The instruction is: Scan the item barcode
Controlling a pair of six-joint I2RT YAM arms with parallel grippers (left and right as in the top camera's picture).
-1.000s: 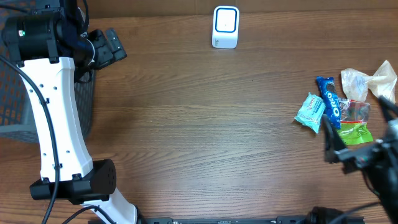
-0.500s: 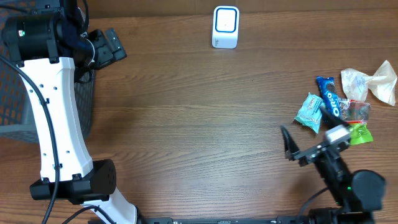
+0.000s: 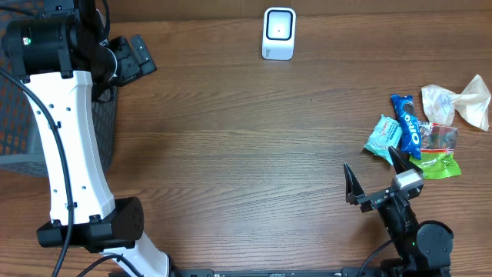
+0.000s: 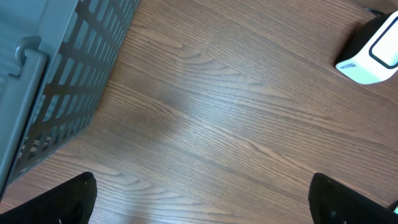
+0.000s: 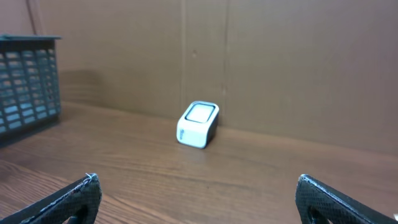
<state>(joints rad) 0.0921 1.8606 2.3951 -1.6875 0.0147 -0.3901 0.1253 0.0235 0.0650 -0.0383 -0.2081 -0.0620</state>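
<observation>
The white barcode scanner point(image 3: 278, 33) stands at the table's far edge; it also shows in the left wrist view as the scanner point(image 4: 373, 53) and in the right wrist view as the scanner point(image 5: 198, 124). Several snack items lie at the right: a teal packet point(image 3: 382, 137), a blue Oreo pack point(image 3: 407, 123), a clear packet point(image 3: 439, 137) and a green packet point(image 3: 440, 165). My right gripper point(image 3: 374, 173) hovers open just left of them, facing the scanner, holding nothing. My left gripper point(image 3: 132, 58) is open and bare at the far left, beside the basket.
A grey mesh basket point(image 3: 19, 115) stands at the left edge, also visible as the basket point(image 4: 56, 81) and the basket point(image 5: 28, 81). A crumpled pale bag point(image 3: 461, 100) lies at the far right. A brown wall rises behind the scanner.
My right arm has swung in from the right edge toward the left, away from above the packets, jaws still wide. The left arm has not moved.
</observation>
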